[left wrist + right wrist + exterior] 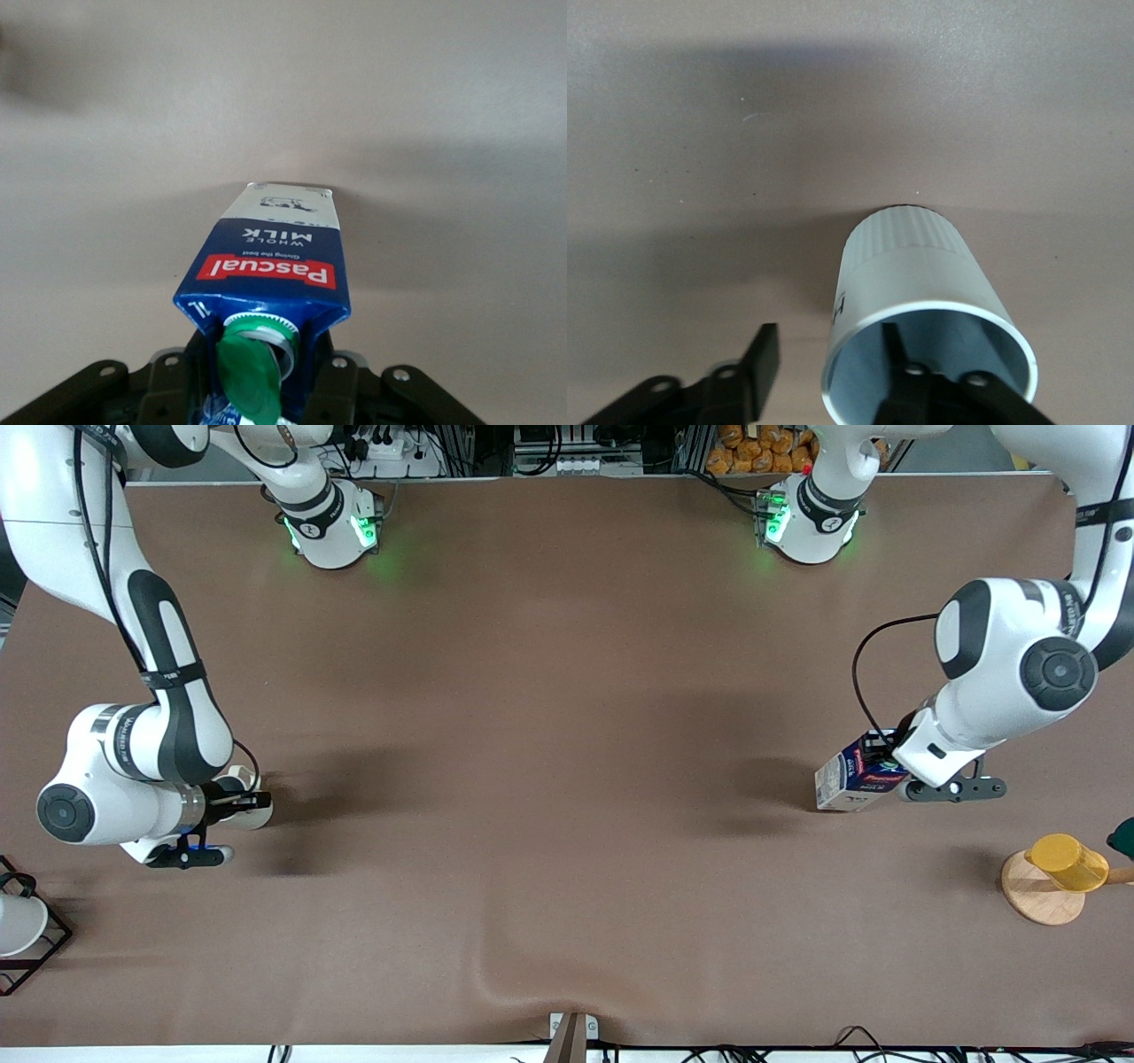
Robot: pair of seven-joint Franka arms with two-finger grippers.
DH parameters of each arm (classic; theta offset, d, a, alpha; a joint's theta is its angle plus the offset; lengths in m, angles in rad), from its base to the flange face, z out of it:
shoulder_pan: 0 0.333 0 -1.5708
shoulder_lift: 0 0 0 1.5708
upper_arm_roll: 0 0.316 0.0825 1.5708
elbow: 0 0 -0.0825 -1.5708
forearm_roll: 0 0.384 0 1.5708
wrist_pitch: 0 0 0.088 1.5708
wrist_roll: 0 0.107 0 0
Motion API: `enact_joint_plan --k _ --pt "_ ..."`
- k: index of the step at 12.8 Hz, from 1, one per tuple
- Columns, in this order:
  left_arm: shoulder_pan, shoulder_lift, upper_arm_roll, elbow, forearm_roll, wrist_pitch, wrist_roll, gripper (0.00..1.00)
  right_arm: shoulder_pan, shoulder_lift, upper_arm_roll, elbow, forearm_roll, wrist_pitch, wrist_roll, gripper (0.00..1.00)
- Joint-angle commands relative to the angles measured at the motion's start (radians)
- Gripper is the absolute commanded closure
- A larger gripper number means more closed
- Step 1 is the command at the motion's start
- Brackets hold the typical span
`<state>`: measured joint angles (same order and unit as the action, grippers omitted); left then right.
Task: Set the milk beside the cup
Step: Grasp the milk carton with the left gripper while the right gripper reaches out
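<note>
- The left gripper [889, 778] is closing on the dark blue milk carton [852, 781] with green cap, at the left arm's end of the table.
- The right gripper [237, 801] straddles the wall of the cream-white mug [921, 305], one finger inside, not yet clamped; the mug stands well apart from the milk, so the placing is still left.

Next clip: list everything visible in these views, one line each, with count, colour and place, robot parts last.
milk: one, dark blue carton with red label, white sides and green cap, toward the left arm's end of the table.
cup: one, cream-white mug with grey interior, toward the right arm's end.
yellow cup: one, on a wooden disc, nearer the front camera than the milk.
white cup: one, in a black wire frame, at the right arm's end.
table: one, brown.
left gripper: one, black, closing on the milk's top.
right gripper: one, black, one finger inside the cup, one outside.
</note>
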<state>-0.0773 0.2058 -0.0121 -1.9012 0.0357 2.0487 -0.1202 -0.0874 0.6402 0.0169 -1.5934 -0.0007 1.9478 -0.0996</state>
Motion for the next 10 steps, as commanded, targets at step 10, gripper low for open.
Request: enact_joint_plan --k 10 --pt "-0.007 -0.065 -0.066 0.226 -0.014 -0.225 -0.004 0.61 0.149 -0.068 0.02 0.127 -0.004 -0.012 -0.123 1.0"
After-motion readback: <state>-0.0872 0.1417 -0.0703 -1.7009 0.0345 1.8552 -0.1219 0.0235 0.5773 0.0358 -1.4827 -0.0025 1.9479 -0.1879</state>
